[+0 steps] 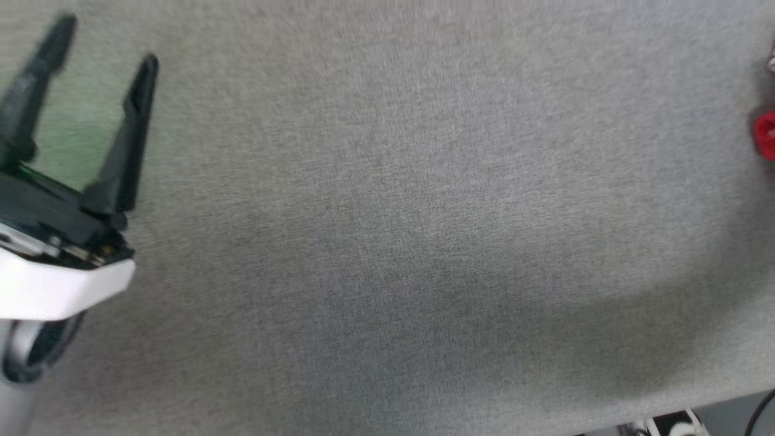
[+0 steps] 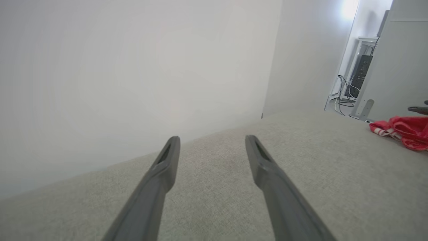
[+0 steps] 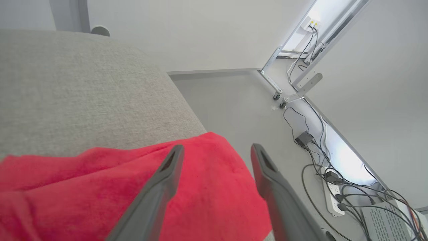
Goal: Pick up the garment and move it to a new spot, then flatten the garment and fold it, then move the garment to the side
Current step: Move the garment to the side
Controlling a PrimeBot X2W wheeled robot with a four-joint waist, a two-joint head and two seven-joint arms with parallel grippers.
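Note:
The garment (image 3: 100,190) is a red shirt lying bunched at the edge of the grey fabric table (image 3: 73,93), part of it draped over the table's corner. My right gripper (image 3: 215,150) hovers just above it, open, its two dark fingers apart with red cloth seen between them. In the head view a small red piece of the garment (image 1: 766,134) shows at the far right edge. My left gripper (image 1: 106,42) is open at the far left over bare table. From the left wrist view the garment (image 2: 406,132) lies far off to the right, red with striped trim.
Beyond the table's corner is grey floor with cables, a power strip (image 3: 334,197) and a caster-footed frame leg (image 3: 284,97). A white wall (image 2: 133,67) rises behind the table's far edge. A dark equipment box with cables (image 2: 359,72) stands by the wall.

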